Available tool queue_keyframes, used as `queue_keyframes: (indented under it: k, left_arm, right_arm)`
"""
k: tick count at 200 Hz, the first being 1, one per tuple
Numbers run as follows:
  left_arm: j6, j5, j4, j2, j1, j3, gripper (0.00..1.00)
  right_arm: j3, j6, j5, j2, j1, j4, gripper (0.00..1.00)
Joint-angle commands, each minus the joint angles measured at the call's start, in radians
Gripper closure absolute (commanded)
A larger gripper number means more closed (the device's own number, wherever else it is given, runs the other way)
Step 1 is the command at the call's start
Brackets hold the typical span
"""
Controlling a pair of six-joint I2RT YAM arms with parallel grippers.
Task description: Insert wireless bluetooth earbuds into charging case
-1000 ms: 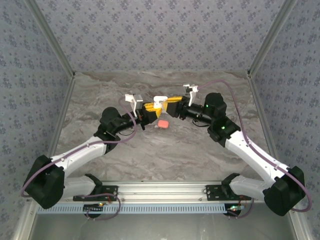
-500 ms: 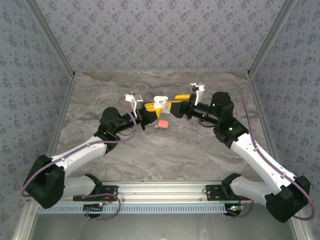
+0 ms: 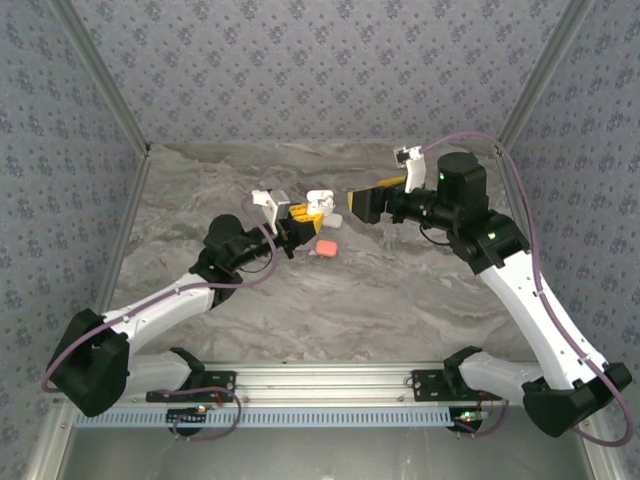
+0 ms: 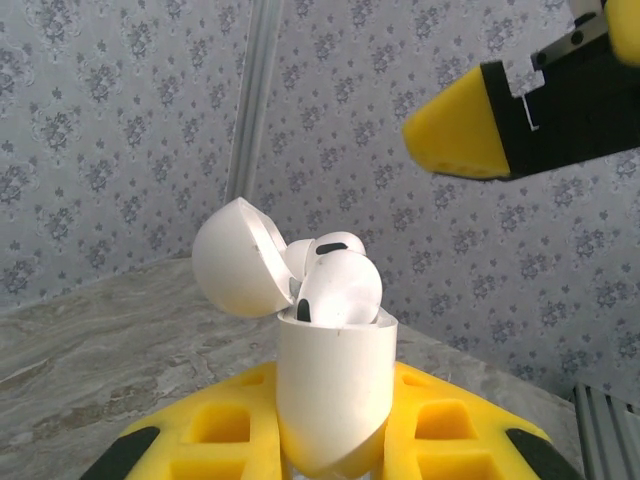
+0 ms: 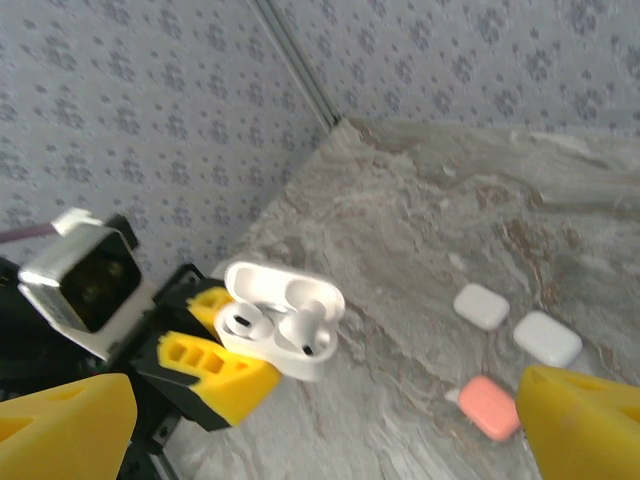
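Your table (image 3: 400, 300) is a grey marbled slab. You have 3 closed cases lying flat on it near the middle: a pink case (image 5: 489, 406), and just beyond it a white case (image 5: 481, 306) with a second white case (image 5: 547, 339) beside it. All 3 sit near each other without touching.

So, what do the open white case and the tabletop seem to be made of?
The open white case looks like hard, glossy plastic: a smooth rounded shell with soft highlights on the lid. The tabletop carries a grey-brown marble pattern but looks flat and matte, so it may be a printed laminate or sheet rather than stone; the frames cannot settle that.
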Motion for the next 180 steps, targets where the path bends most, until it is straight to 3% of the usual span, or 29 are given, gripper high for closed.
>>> queue_keyframes:
  k: [1,65,180]
  left_arm:
    - [0.032,-0.019,0.028,-0.017,-0.006,0.047,1.00]
    - [0.031,0.002,0.029,-0.017,-0.008,0.050,1.00]
    - [0.017,0.015,0.046,-0.002,-0.013,0.053,1.00]
  right_arm:
    - [0.048,-0.018,0.035,0.044,0.028,-0.103,0.00]
    - [0.129,-0.010,0.068,0.157,0.096,-0.101,0.00]
    - [0.151,0.015,0.101,0.215,0.099,-0.092,0.00]
